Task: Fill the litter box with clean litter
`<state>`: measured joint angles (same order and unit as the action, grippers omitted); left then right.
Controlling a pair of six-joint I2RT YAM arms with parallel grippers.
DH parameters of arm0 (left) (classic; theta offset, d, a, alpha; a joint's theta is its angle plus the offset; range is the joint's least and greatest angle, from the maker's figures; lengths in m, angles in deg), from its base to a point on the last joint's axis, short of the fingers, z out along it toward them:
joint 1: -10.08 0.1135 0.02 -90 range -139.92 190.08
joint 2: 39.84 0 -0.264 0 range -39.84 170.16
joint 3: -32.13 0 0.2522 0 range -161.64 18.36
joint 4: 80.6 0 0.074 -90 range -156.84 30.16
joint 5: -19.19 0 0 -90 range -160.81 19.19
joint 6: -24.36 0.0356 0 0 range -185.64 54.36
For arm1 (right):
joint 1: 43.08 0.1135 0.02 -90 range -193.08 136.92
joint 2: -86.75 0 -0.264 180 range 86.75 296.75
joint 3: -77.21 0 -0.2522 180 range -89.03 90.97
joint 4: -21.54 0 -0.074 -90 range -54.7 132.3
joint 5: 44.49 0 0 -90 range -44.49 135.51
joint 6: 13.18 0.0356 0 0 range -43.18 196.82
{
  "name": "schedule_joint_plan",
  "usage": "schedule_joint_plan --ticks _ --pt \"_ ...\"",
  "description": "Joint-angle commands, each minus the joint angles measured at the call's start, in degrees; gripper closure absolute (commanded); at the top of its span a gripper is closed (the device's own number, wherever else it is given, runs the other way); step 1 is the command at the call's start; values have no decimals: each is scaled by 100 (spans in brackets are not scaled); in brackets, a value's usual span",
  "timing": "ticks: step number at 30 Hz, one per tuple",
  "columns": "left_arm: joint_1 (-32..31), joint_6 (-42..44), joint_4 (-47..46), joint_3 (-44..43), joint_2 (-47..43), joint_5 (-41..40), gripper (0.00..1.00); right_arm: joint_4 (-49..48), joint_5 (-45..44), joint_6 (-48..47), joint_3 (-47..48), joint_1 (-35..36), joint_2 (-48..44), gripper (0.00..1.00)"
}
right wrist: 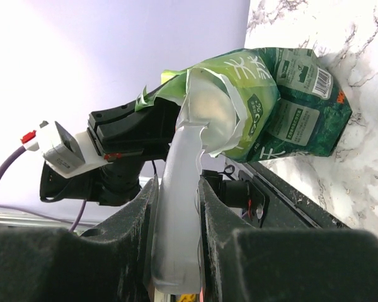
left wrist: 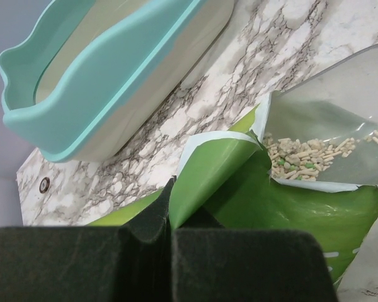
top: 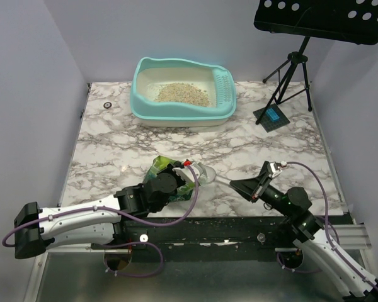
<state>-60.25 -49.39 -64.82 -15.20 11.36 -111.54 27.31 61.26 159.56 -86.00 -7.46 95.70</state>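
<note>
The turquoise litter box (top: 183,112) stands at the back centre with a patch of pale tan litter (top: 183,93) inside and its built-in slotted part at the right end. It also shows in the left wrist view (left wrist: 113,82). My left gripper (top: 171,182) is shut on the torn top edge of the green litter pouch (top: 159,168), which stands near the front edge. The grip (left wrist: 170,234) on the pouch (left wrist: 283,214) shows in the left wrist view. My right gripper (top: 244,185) (right wrist: 176,195) is shut on a clear scoop's handle; the scoop's bowl (top: 205,174) (left wrist: 327,113) (right wrist: 208,104) sits in the pouch (right wrist: 296,113) mouth holding pellets (left wrist: 302,157).
A black music stand tripod (top: 290,69) stands at the back right with a small dark pad (top: 274,118) by its foot. A round grommet (top: 107,105) is left of the litter box. Spilled grains lie along the front rail (top: 227,223).
</note>
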Motion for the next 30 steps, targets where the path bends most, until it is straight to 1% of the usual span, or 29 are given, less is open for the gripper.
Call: schedule_joint_plan --ticks 1,3,7,13,24,30 --pt "-69 -17 -176 95 13 -66 100 972 -230 102 -944 -28 -718 99" --pt "-78 36 -176 113 -66 -154 100 1386 -256 93 -866 -28 -1016 99" --pt "-78 168 -536 236 -382 -339 100 2159 -335 32 -672 -28 -1465 99" --pt "-78 264 -712 341 -734 -594 100 2688 -274 6 -356 -28 -1800 99" --pt "-78 273 -668 271 -752 -875 100 2926 -160 -126 321 -28 -1985 99" --pt "-78 300 -659 254 -726 -1086 100 2926 -28 -293 690 -28 -1836 99"
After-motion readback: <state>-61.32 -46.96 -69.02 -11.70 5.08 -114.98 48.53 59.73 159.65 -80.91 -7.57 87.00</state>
